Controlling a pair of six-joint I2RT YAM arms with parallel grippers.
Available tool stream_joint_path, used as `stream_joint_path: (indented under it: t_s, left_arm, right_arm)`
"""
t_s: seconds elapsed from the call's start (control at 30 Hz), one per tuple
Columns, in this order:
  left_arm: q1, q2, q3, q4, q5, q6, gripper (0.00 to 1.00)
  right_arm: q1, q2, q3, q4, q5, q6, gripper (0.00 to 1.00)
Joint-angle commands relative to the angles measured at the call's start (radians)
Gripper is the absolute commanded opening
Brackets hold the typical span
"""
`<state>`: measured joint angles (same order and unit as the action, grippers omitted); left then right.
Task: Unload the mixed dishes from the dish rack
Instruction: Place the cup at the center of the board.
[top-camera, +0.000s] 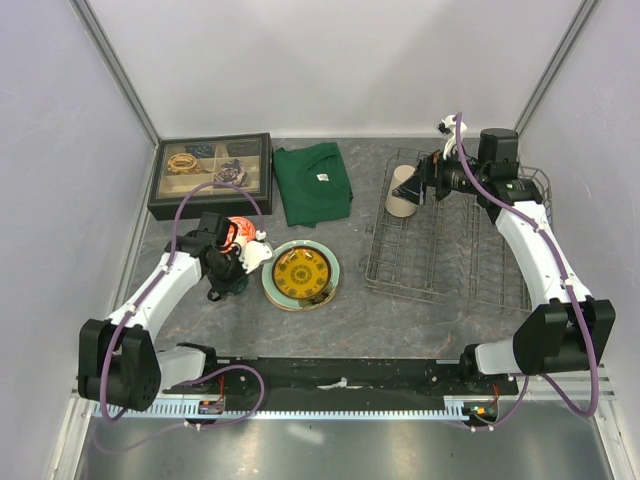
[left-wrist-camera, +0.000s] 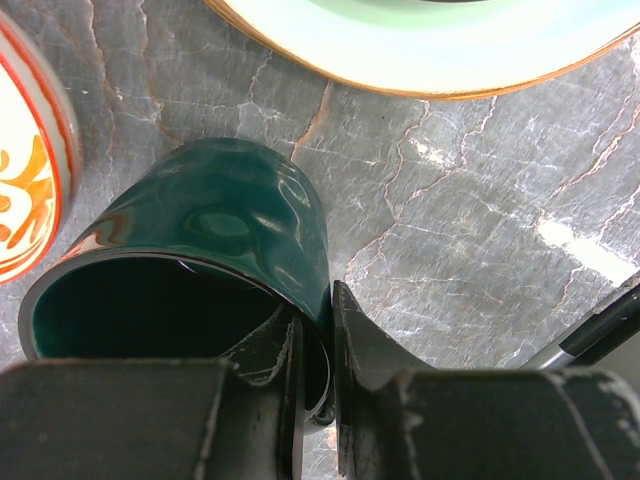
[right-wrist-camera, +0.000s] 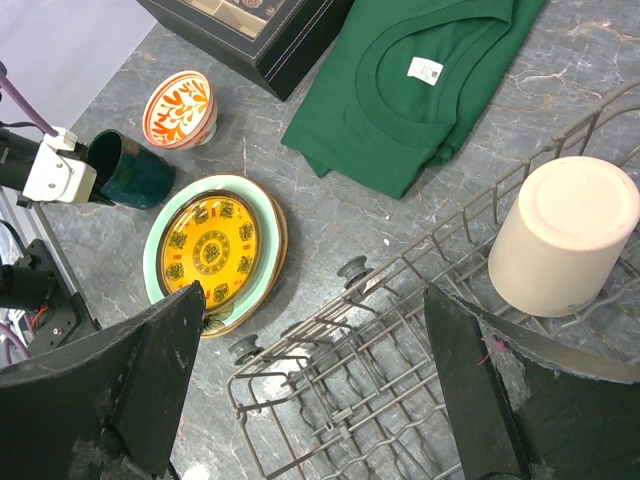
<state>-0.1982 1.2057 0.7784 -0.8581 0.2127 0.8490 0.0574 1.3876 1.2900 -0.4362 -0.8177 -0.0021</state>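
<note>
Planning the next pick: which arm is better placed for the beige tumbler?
Right. The right gripper, jaws open, hangs over the dish rack beside the beige tumbler; the left gripper is shut on the dark green mug.

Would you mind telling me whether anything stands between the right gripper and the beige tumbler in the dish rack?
Nothing visible does. The right gripper hangs open over the dish rack, and the upside-down beige tumbler stands just ahead of its fingers in the rack's corner, with only the rack's wire side beside it.

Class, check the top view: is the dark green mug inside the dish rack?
No, the mug sits on the table beside the plates, outside the dish rack.
</note>
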Motion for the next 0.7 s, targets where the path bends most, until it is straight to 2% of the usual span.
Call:
stream_joint_path:
  t_s: [0.0, 0.33, 0.67]
  left_arm:
    - [-0.004, 0.005, 0.01, 0.03, 0.01, 0.05, 0.02]
    - [-0.018, 0.02, 0.015, 0.013, -0.004, 0.048, 0.04]
    - [-0.029, 0.012, 0.005, 0.002, -0.029, 0.05, 0.1]
  right_arm:
    - [0.004, 0.002, 0.002, 0.005, -0.018, -0.024, 0.98]
    - [0.005, 0.004, -0.001, 0.004, -0.015, -0.027, 0.98]
    - [0.005, 0.002, -0.003, 0.005, -0.012, -0.029, 0.98]
